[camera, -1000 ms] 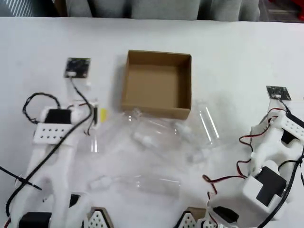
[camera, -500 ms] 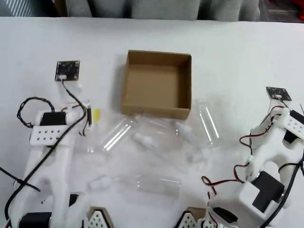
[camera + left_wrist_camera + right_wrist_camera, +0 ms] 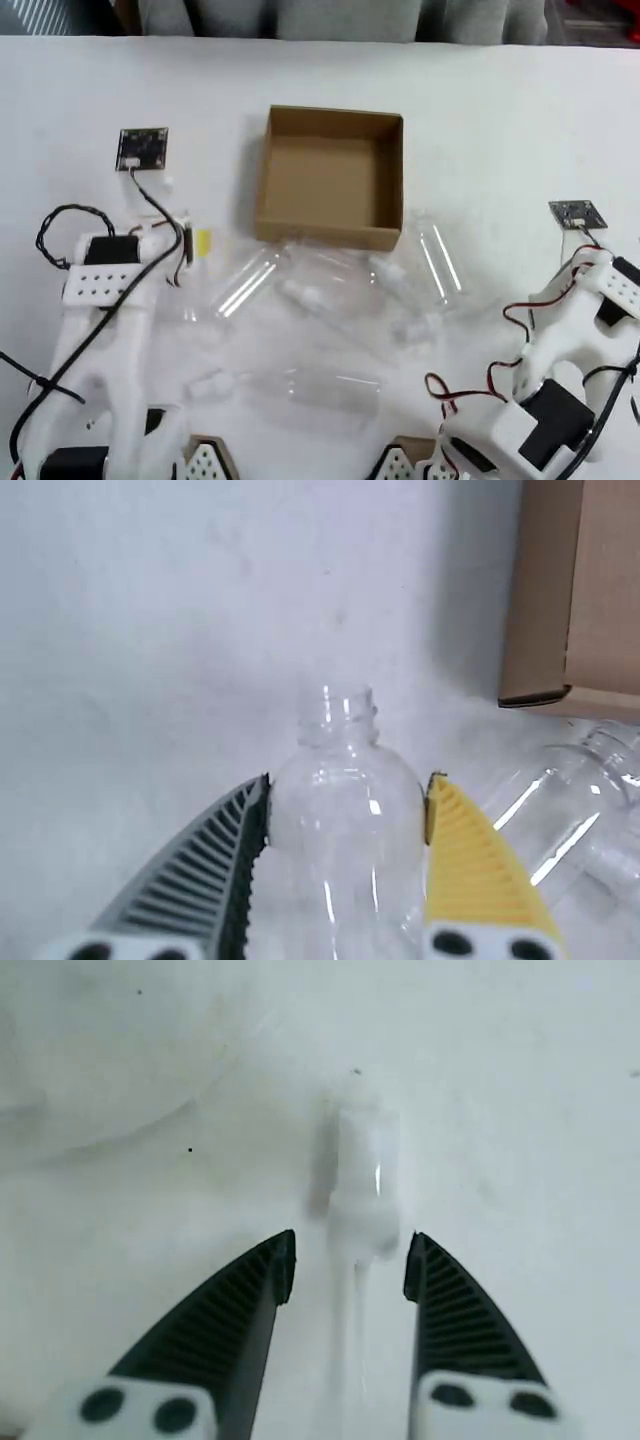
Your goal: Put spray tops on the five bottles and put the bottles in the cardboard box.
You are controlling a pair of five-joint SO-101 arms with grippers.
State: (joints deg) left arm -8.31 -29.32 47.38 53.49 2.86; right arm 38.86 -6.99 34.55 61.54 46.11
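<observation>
Bottle (image 3: 345, 820), uncapped, clamped in left end effector (image 3: 347, 780), cardboard box (image 3: 320, 230) at its 2 o'clock, spray top (image 3: 362, 1185) on counter (image 3: 530, 1080) straddled by spread right end effector (image 3: 350, 1237).

I could read no text, number or label anywhere. The cardboard box (image 3: 325, 228) showed plain brown walls and the bottle (image 3: 345, 810) was bare clear plastic. Any marking on the left circuit board (image 3: 143, 148) or the right circuit board (image 3: 576, 212) was too small for me to make out.
</observation>
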